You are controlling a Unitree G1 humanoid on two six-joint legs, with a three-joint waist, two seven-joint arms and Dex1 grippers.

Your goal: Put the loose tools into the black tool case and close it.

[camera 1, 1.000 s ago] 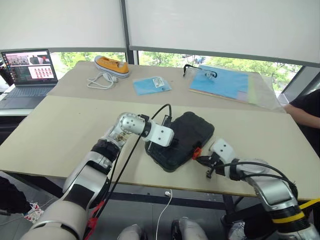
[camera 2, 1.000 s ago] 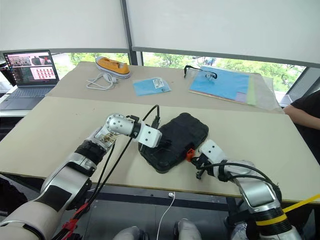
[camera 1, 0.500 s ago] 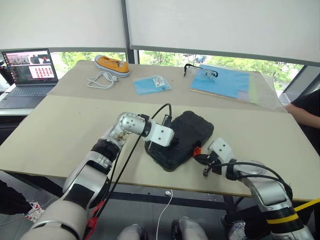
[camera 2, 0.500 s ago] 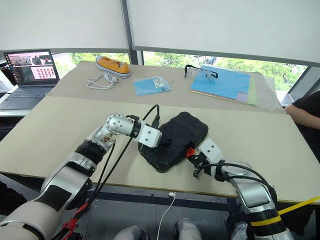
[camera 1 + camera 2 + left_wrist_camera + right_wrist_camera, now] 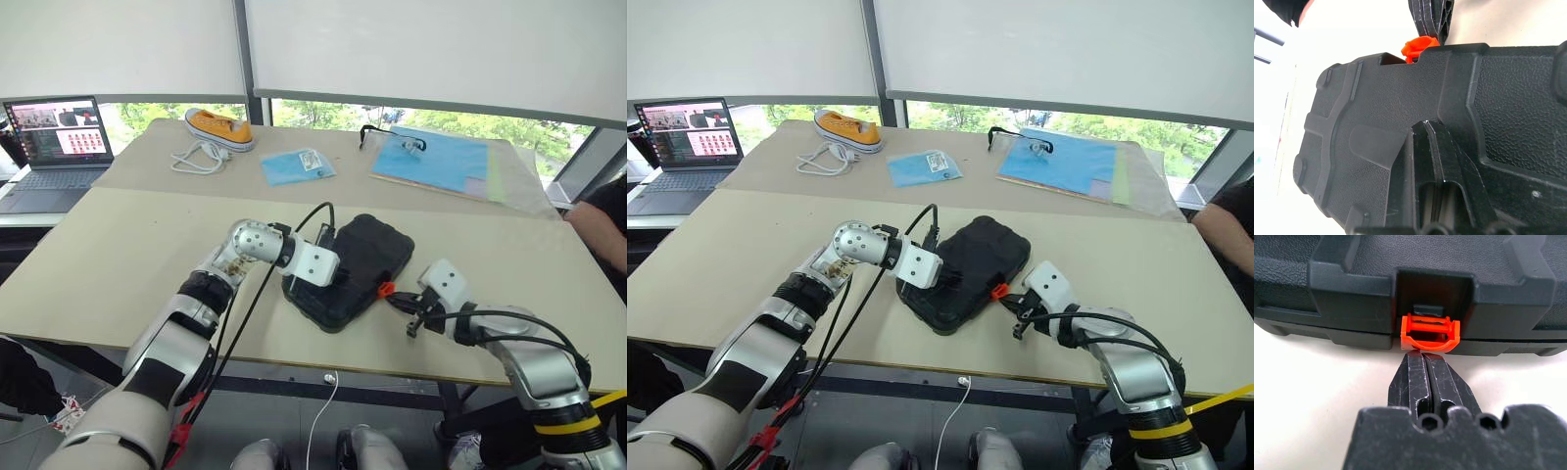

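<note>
The right gripper (image 5: 1422,357) has its two black fingers pressed flat together, holding nothing, and their joined tip sits right under the small orange latch (image 5: 1429,333) on the front edge of the flat black moulded-plastic tool case (image 5: 353,269); whether the tip actually touches the latch is hard to tell from the wrist view. The latch hangs out and down from its notch in the case's edge. The left gripper (image 5: 1431,134) is likewise closed tight, its fingers lying across the pebbled top of the lid, pointing towards the latch side.

The case lies with its lid shut, near the front edge of the pale wooden table (image 5: 118,255), turned at an angle between the two arms. Farther back on the table are an orange sneaker (image 5: 219,128) with a white coiled cable (image 5: 197,157) just beside it, a light blue packet (image 5: 297,165), and blue sheets (image 5: 436,162) with dark-framed glasses (image 5: 392,138) resting at their edge. An open grey laptop (image 5: 57,144) stands off to the left side.
</note>
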